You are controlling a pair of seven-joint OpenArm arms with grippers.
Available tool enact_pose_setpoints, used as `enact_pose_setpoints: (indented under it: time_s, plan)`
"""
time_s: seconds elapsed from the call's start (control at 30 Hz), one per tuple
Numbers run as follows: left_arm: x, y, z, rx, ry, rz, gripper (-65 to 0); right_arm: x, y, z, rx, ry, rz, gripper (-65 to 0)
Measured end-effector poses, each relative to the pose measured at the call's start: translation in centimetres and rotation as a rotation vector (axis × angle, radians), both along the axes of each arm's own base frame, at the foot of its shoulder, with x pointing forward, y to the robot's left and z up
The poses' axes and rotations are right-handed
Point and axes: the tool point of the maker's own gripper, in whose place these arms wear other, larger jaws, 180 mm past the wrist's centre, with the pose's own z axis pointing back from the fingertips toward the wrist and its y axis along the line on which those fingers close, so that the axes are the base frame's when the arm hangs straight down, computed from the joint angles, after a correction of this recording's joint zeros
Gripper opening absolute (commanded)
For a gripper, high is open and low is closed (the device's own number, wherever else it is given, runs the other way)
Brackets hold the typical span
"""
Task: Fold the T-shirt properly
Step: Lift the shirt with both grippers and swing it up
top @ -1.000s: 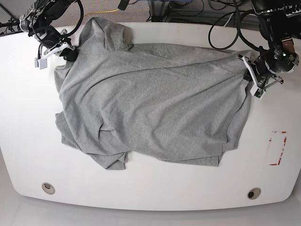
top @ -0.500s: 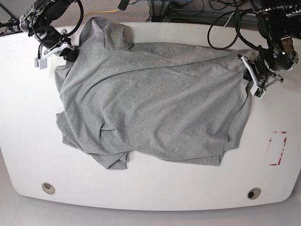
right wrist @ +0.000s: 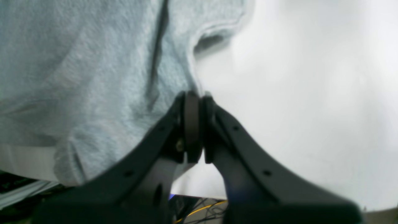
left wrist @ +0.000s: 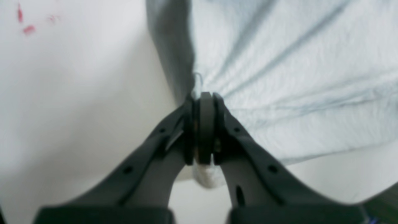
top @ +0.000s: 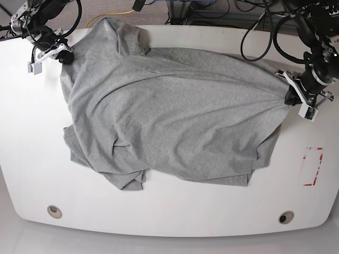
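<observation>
My left pincer [top: 290,97] is clenched on the edge of the T-shirt [top: 169,116] at the right of the base frame, and my right pincer [top: 64,54] is clenched on the opposite edge at the upper left. In both wrist views the jaws are pressed together with grey knit caught between them. The T-shirt lies plain side up across the middle of the white bench [top: 169,211], stretched between my two holds, while its lower edge near the bottom left of the frame is bunched and doubled over.

I judge the step in hand to be spreading the cloth flat before any fold. To do it well I should draw both pincers apart evenly, keeping the upper edge taut but not strained, so the knit does not slip from the jaws. I should lift just enough for the rumpled lower part to trail and smooth out, then lay it square on the bench, clear of the red mark [top: 312,166] at the right.
</observation>
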Motion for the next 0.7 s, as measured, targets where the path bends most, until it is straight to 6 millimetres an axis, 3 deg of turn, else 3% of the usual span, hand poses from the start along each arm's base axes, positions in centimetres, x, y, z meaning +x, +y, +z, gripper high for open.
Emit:
enact_pose_setpoints:
  time_s: [0.13,0.23,0.43,0.7]
  plan:
    - [1.1,0.0,2.0,-0.051,-0.067,0.004,-65.0,0.6,-0.2,0.6,-0.009,-0.018,0.015,-65.0]
    - [2.2,0.5,2.8,-0.027,-0.058,0.016,-65.0,1.5,-1.6,1.5,-0.053,-0.026,0.022,-65.0]
    - [5.8,0.1,7.3,-0.023,-0.177,-0.002,-65.0,5.6,-3.1,4.6,-0.104,-0.138,0.037,-65.0]
    - [8.8,-1.9,9.9,0.040,-0.229,-0.064,-65.0,9.6,-5.2,8.7,-0.222,-0.200,0.119,-65.0]
